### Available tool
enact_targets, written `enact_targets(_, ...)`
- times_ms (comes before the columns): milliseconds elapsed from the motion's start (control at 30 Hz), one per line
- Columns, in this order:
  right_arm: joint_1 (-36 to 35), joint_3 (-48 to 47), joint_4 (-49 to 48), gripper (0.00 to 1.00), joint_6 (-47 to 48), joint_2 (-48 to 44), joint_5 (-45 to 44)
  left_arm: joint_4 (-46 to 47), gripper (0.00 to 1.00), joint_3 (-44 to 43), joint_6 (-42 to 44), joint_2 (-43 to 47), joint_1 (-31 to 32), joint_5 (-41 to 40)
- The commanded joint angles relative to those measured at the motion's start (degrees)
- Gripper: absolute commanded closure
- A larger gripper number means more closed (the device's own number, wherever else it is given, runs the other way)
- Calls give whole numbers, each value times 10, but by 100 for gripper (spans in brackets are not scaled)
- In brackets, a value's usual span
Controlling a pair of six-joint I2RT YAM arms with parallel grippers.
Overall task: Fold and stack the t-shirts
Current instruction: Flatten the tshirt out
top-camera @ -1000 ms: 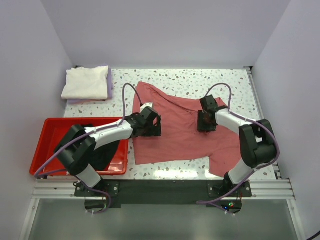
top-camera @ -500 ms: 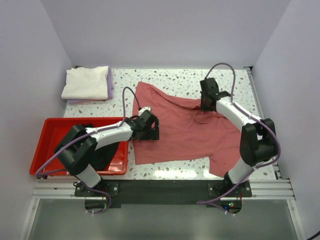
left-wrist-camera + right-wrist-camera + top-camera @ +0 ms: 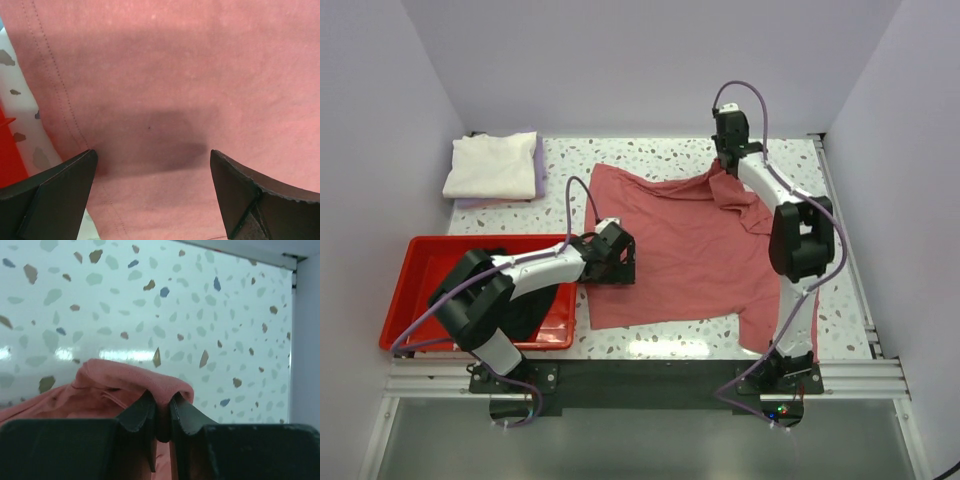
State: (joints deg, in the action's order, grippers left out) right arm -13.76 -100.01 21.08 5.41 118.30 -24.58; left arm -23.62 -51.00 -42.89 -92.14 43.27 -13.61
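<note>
T-shirts were at different stages. A cream-white shirt [image 3: 492, 165] lay folded on top of a lavender shirt [image 3: 537, 168] at the far left corner of the table [image 3: 660, 155]. The salmon t-shirt [image 3: 690, 250] lay opened out but rumpled across the middle. Something dark [image 3: 545, 300] sat in the red tray [image 3: 420, 250] at the near left, largely hidden by the left arm, and I could not tell whether it was another shirt.

The step in hand looked like flattening the salmon t-shirt before any fold was made. The right tool [image 3: 162, 415] was at the shirt's far right. Its fingers were pressed almost together on a ridge of the cloth's edge, so the fabric there tented up off the table. The left tool [image 3: 152, 157] was spread wide just above the shirt's left side, near the stitched hem, and held nothing. Whether its fingertips touched the cloth I could not tell.

The next move probably called for drawing the pinched edge outward to pull out the creases at the far right, then laying it down flat. The left tool would likely need to pin or grip the left hem so the whole shirt did not slide along. The pinch was thin, so a gentle, steady pull seemed wise.
</note>
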Motion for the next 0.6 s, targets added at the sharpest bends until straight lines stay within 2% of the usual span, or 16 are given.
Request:
enact_targets(0, 7, -81, -63, 84, 114, 60, -53, -29, 0, -13, -2, 3, 2, 3)
enact_targets(133, 26, -171, -132, 79, 155, 143, -42, -55, 0, -25, 1, -8, 3, 2)
enact_targets(200, 29, -214, -195, 69, 197, 207, -82, -65, 0, -26, 0, -10, 3, 3)
enact_targets(233, 29, -266, -208, 64, 205, 231, -92, -66, 0, -26, 0, -10, 3, 4)
enact_targets(267, 31, -294, -214, 38, 210, 276, -106, -70, 0, -26, 2, -10, 3, 4)
enact_targets(300, 31, -325, -222, 27, 216, 296, -115, -71, 0, -26, 0, -11, 2, 2)
enact_targets(333, 31, -384, -196, 23, 215, 312, -119, -72, 0, -27, 1, -12, 3, 2)
enact_targets(400, 30, -424, -135, 15, 189, 335, -104, -75, 0, -30, -2, -9, 3, -2)
enact_targets(433, 30, -421, -119, 12, 177, 325, -86, -71, 0, -30, -2, -7, 3, -1)
enact_targets(467, 30, -400, -108, 4, 166, 310, -73, -68, 0, -30, 0, -5, 3, -1)
enact_targets(500, 30, -370, -111, 1, 148, 260, -63, -63, 0, -31, 2, 0, 2, -2)
enact_targets(567, 30, -274, -113, 1, 124, 206, -45, -49, 0, -36, 6, 4, 4, -1)
